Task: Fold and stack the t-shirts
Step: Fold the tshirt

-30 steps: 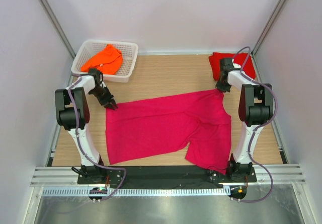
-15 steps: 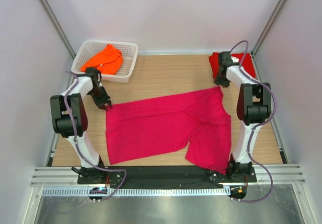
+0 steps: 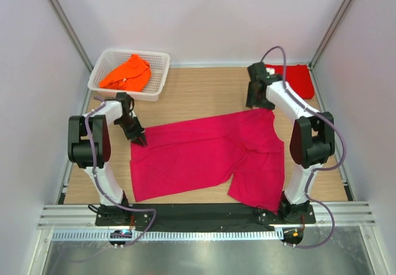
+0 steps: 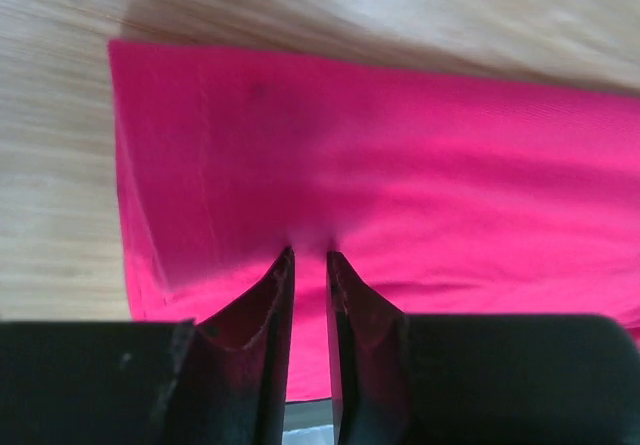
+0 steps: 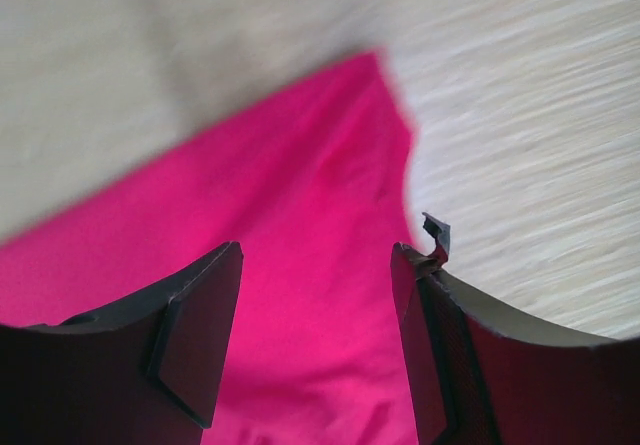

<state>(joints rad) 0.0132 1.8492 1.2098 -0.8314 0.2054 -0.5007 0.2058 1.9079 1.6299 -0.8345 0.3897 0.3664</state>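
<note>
A magenta-pink t-shirt (image 3: pixel 207 157) lies spread flat across the wooden table (image 3: pixel 204 93). My left gripper (image 3: pixel 141 140) rests on its far left corner. In the left wrist view its fingertips (image 4: pixel 288 260) press into the pink cloth (image 4: pixel 400 155), the jaws only a narrow gap apart and nothing caught between them. My right gripper (image 3: pixel 256 102) hovers open over the shirt's far right corner (image 5: pixel 320 165), with empty space between the pads (image 5: pixel 200 325). A red t-shirt (image 3: pixel 297 77) lies folded at the back right. An orange t-shirt (image 3: pixel 127 71) sits crumpled in the basket.
The white lattice basket (image 3: pixel 159 77) stands at the back left corner. White walls close the table in on the left, back and right. A black strip and metal rails (image 3: pixel 204 216) run along the near edge by the arm bases.
My right arm has risen from the pink shirt's far right corner, moving a little left, and opened its jaws. My left gripper slid a little nearer onto the far left corner, jaws narrowing.
</note>
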